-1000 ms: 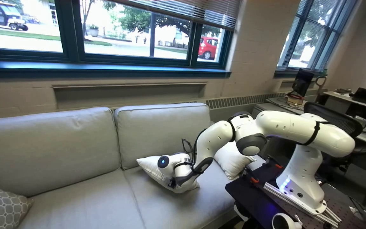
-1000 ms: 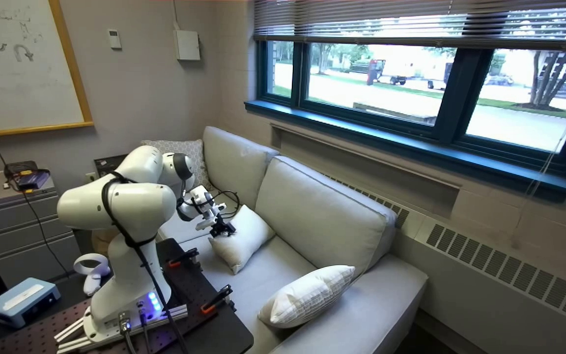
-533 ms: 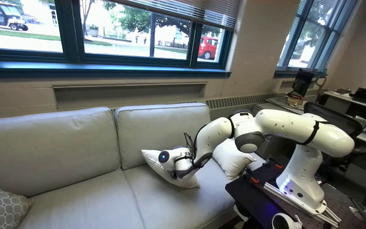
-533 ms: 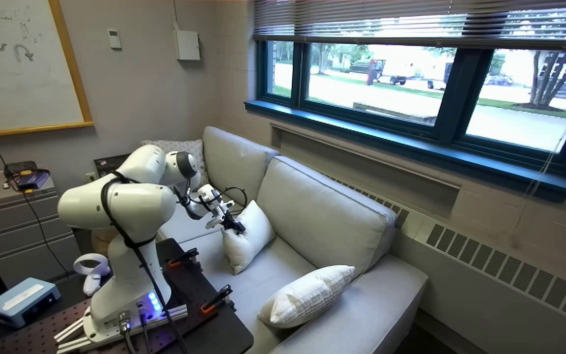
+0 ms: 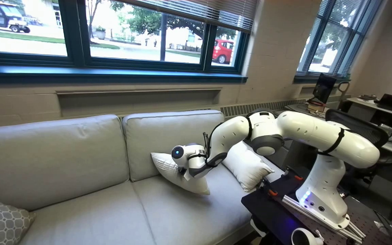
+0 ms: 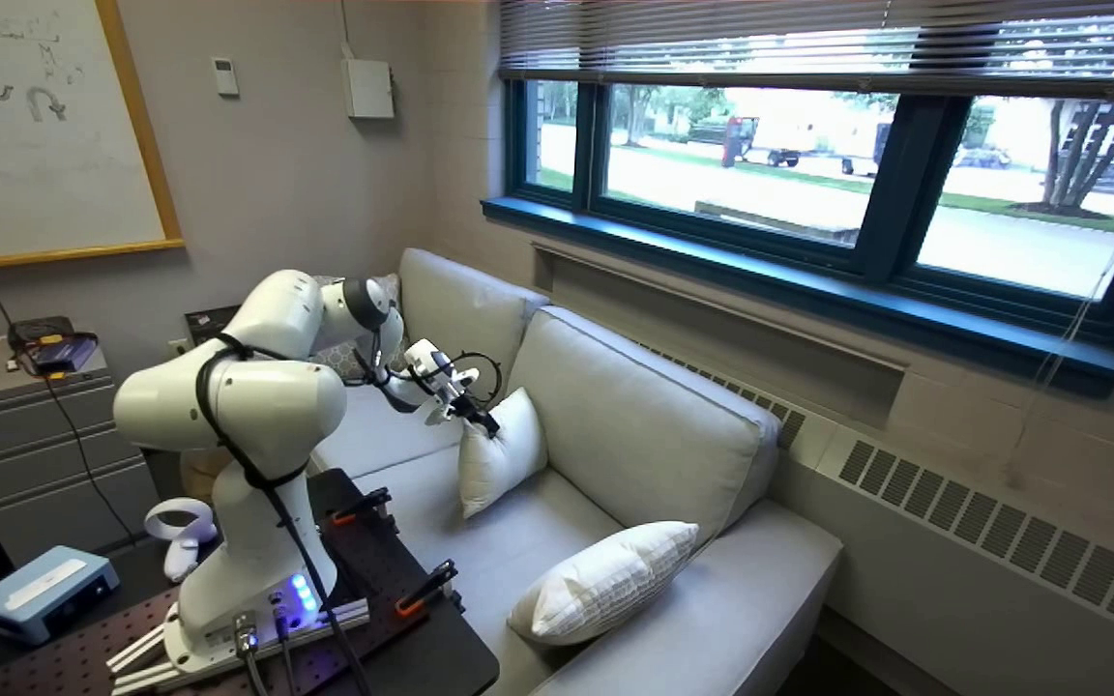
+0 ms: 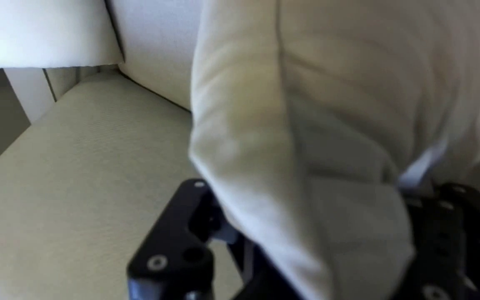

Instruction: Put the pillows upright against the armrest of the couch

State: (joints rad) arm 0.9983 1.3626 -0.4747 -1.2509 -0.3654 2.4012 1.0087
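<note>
Cloth from one cream pillow [image 6: 511, 456] is pinched tight in my claw [image 6: 486, 423] — its fingers [image 7: 169, 233] closed on a fold that shows in the wrist view. That pillow tilts over the seat [image 5: 179, 217] of the couch [image 5: 53, 153], near the back cushion [image 6: 634, 416]; whether its lower corner touches the seat, I can't say. The second pillow [image 6: 605, 585] leans at a slant against the armrest [image 6: 712, 609] — well apart from mine. A grey patterned pillow [image 5: 0, 219] sits at the couch's opposite end.
</note>
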